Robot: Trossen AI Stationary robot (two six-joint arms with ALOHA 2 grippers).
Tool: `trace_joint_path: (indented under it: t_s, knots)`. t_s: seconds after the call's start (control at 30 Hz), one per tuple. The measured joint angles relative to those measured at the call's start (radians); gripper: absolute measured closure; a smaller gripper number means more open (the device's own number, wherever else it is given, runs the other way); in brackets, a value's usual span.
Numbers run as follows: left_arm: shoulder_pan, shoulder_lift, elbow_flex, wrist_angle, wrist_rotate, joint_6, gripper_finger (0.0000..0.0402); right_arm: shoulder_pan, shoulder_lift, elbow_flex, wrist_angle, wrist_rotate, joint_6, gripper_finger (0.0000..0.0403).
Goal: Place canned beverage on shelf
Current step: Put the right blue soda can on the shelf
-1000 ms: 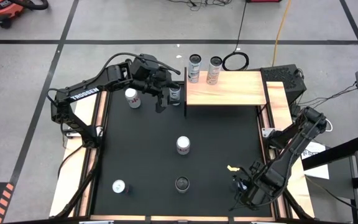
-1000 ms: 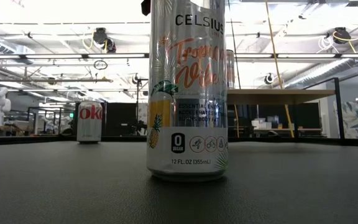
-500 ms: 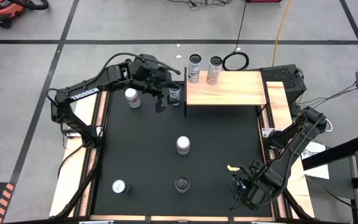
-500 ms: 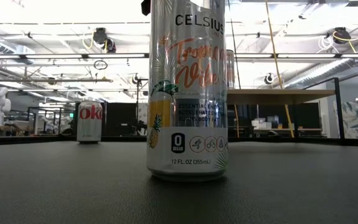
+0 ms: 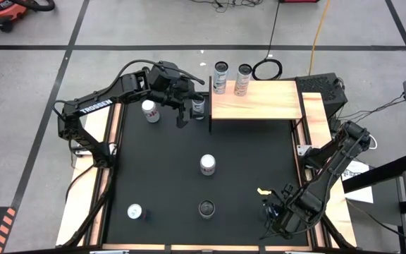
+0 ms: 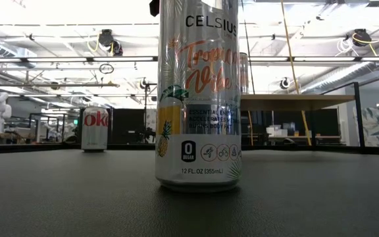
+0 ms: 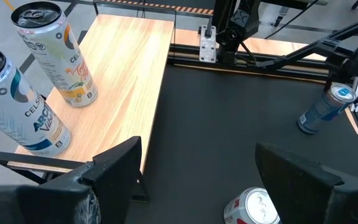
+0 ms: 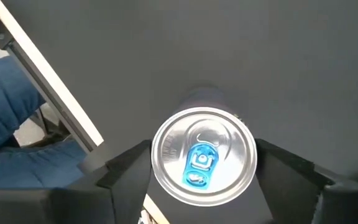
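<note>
The right tool (image 8: 201, 163) stood with its fingers around a blue-tabbed can (image 8: 202, 155) at the near right of the black mat (image 5: 245, 155), far from the wood shelf (image 5: 259, 102), while the left tool (image 5: 191, 115) waited wide open and empty beside the shelf.

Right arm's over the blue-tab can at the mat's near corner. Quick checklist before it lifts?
1. Right gripper centred over the blue-tab can: ok.
2. Can upright on the black mat: ok.
3. Firm grip on the can: cannot tell.
4. Free room on the shelf: ok; the two cans stand at one end, the rest is bare.
5. Left gripper off the shelf top: ok; it is beside the shelf's edge, fingers open and empty.
</note>
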Motion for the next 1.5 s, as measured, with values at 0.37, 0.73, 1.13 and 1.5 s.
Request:
trace_joint_path:
  t_s: [0.37, 0.73, 1.13, 1.5]
  knots:
    - [0.000, 0.000, 0.000, 0.000, 0.000, 0.000, 0.0084, -0.009, -0.003, -0.032, 0.009, -0.017, 0.000, 0.0197]
    - [0.000, 0.000, 0.000, 0.000, 0.000, 0.000, 0.0084, -0.101, -0.032, -0.021, -0.086, -0.035, -0.106, 0.0198]
    - [0.000, 0.000, 0.000, 0.000, 0.000, 0.000, 0.0084, -0.262, -0.189, -0.019, -0.201, -0.032, -0.248, 0.0198]
    - [0.000, 0.000, 0.000, 0.000, 0.000, 0.000, 0.0084, -0.498, -0.368, -0.017, -0.324, -0.031, -0.391, 0.0199]
